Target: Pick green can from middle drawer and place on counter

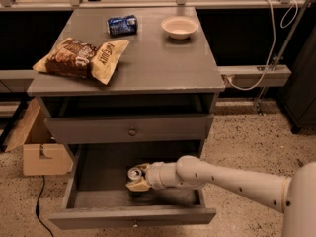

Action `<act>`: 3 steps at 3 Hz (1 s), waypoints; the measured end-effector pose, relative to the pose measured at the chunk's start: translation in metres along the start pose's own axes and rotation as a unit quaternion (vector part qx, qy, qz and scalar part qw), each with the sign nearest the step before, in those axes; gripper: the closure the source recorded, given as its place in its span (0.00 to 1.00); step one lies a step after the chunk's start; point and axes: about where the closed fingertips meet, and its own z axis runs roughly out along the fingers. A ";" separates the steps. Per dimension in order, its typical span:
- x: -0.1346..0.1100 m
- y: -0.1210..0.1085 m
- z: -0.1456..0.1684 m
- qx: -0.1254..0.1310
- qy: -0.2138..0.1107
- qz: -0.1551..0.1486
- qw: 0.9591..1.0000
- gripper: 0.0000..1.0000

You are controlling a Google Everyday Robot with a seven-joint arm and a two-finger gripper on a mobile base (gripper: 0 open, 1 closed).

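Observation:
The green can (134, 173) is in the open middle drawer (98, 184), silver top facing up and tilted a little. My gripper (139, 177) reaches into the drawer from the right and is closing on the can, one tan finger (138, 185) in front of it and one behind. The can's dark body is mostly hidden by the gripper. The grey counter (158, 58) is the cabinet's top, above the drawers.
On the counter lie a blue can (122, 25) on its side, a white bowl (179, 26) and a chip bag (81, 58). A shut drawer front with a round knob (132, 131) sits above the open drawer. A cardboard box (39, 152) stands on the floor at the left.

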 end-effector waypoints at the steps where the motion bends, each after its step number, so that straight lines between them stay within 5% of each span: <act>1: -0.014 0.009 -0.037 0.007 -0.043 -0.021 0.999 0.95; 3: -0.045 0.004 -0.150 0.036 -0.067 -0.071 0.995 1.00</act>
